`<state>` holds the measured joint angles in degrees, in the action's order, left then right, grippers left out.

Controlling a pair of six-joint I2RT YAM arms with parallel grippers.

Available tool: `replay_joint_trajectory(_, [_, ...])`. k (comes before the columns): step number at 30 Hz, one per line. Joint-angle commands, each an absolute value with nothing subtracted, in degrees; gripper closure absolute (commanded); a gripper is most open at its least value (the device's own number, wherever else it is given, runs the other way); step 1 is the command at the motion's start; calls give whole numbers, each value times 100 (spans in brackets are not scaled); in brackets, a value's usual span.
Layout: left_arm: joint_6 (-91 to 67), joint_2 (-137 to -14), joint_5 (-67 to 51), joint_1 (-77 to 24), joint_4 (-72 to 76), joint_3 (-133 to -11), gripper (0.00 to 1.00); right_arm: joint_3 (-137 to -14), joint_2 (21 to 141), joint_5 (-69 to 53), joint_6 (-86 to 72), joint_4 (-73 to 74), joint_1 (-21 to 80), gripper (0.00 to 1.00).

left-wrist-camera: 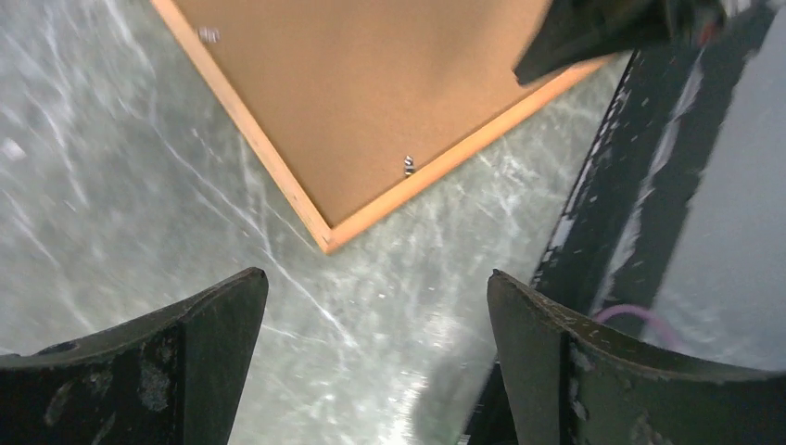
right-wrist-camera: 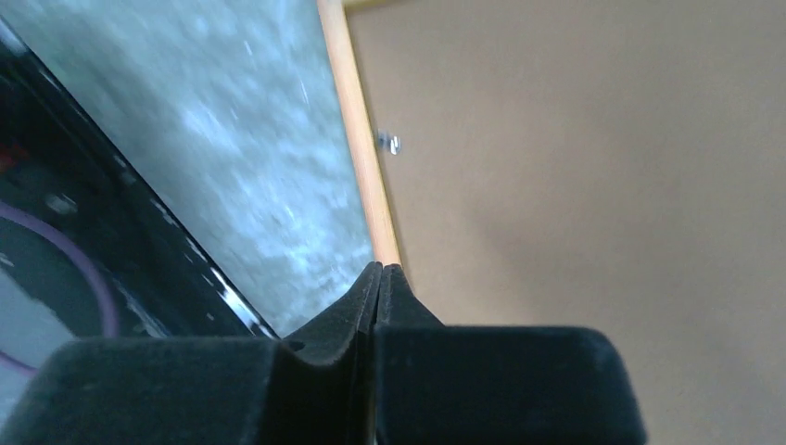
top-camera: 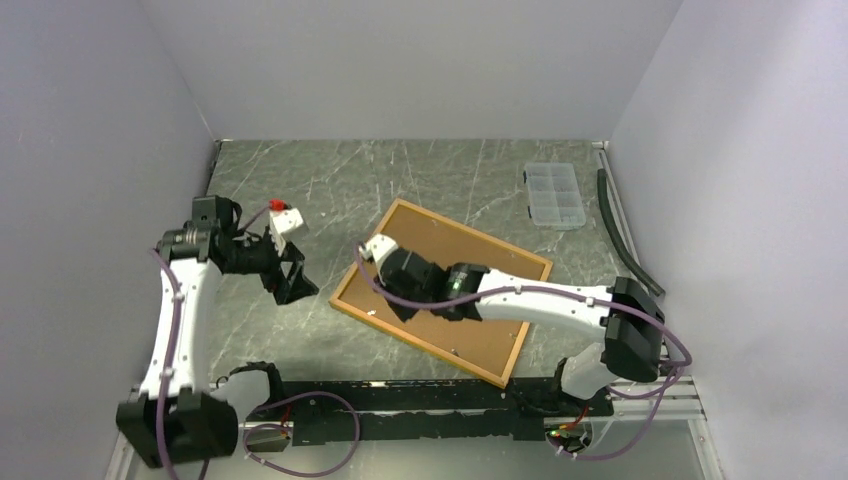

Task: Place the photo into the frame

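— Which step are you on?
— Closing up, I judge. The frame (top-camera: pixel 478 247) lies back-up, your right fingers (right-wrist-camera: pixel 352 311) pressed together over its edge, left fingers (left-wrist-camera: pixel 222 306) apart beside it. Photo not in view. Next, seat the tabs (right-wrist-camera: pixel 390 143).

The counter (top-camera: pixel 420 170) is showing dark grey-green stone with thin white veins running through it. The frame (top-camera: pixel 480 255) is showing a flat cardboard-brown back edged by a light orange-wood border. The left arm (top-camera: pixel 185 310) and the right arm (top-camera: pixel 540 303) are wearing white shells with black joints, and purple cables (top-camera: pixel 320 400) are trailing from them. The left fingers (left-wrist-camera: pixel 199 362) and the right fingers (right-wrist-camera: pixel 482 380) are showing matte black. The compartment box (top-camera: pixel 554 194) is looking clear and colourless
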<state>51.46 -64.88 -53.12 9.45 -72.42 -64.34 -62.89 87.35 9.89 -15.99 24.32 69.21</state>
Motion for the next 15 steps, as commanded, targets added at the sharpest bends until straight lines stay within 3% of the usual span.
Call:
replay_joint_trajectory(1, [6367, -5574, -5015, 329, -6455, -6042, 6, -7228, 8564, 309, -1375, 2964, 6568, 95])
replay_joint_trajectory(4, [6477, -5361, -4661, -225, -6167, -5820, 6, -7035, 8585, 304, -1258, 3065, 6499, 70])
replay_joint_trajectory(6, [6459, -5389, -4695, -289, -6104, -5783, 6, -6609, 8519, 179, -1256, 2911, 6496, 58])
replay_joint_trajectory(9, [6450, -5434, -4733, -306, -6026, -5638, 6, -5970, 8457, 52, -1338, 2580, 6510, 52])
replay_joint_trajectory(15, [7490, -5068, -4343, -437, -5975, -4906, 6, -5068, 8517, 26, -1642, 2006, 6511, 52])
